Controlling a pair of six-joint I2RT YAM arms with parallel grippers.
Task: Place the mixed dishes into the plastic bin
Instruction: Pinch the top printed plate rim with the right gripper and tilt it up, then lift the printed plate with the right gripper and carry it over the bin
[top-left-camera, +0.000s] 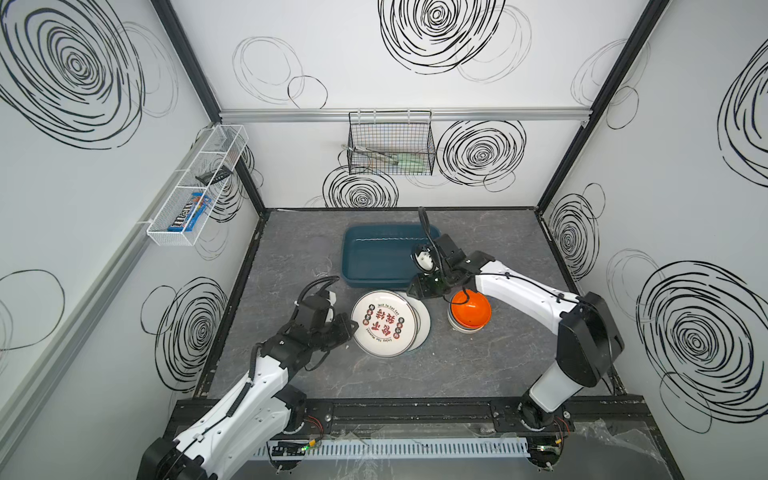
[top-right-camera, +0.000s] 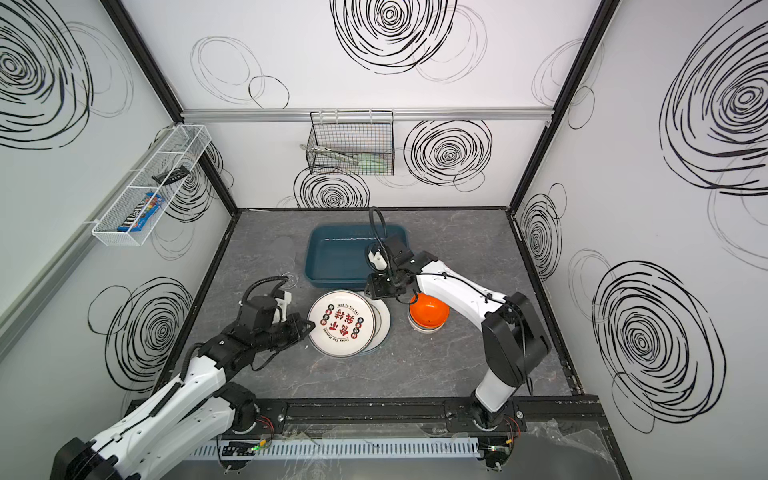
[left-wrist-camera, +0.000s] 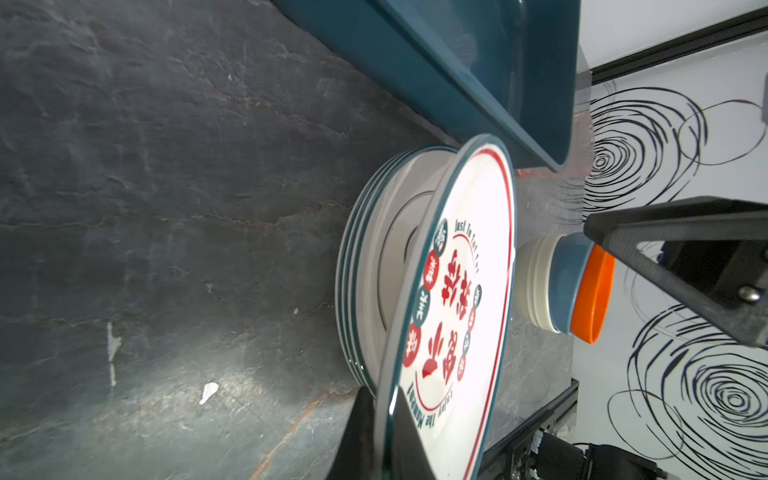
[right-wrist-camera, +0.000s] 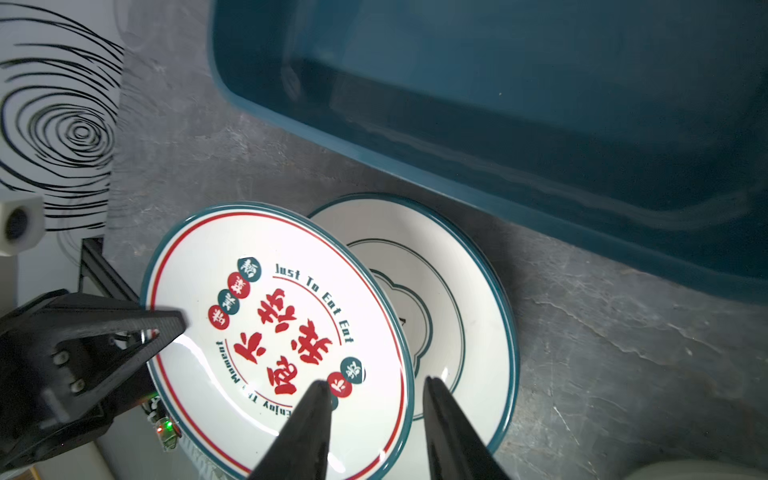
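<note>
Near the middle of the grey marbled desk (top-left-camera: 415, 374), a stack of round white teal-rimmed plates (top-left-camera: 423, 322) lies just in front of the near wall of the shallow dark teal plastic bin (top-left-camera: 365, 282); whether they touch, I cannot tell. On top, the round white plate with red characters (top-left-camera: 384, 323) is tilted, with its left edge raised off the stack and its right edge low against it. The left tool (left-wrist-camera: 384, 440) is clamped on that raised rim, one finger above and one below. The right tool (right-wrist-camera: 374, 382) hangs over the opposite side with its jaws apart and the plate's rim showing between them; contact there cannot be made out. Right of the plates and apart from them, a stack of small bowls (top-left-camera: 468, 313), orange on top, stands under the right arm (top-left-camera: 523, 291). Bare desk spreads from the plates forward to the black front rail (top-left-camera: 395, 409).
</note>
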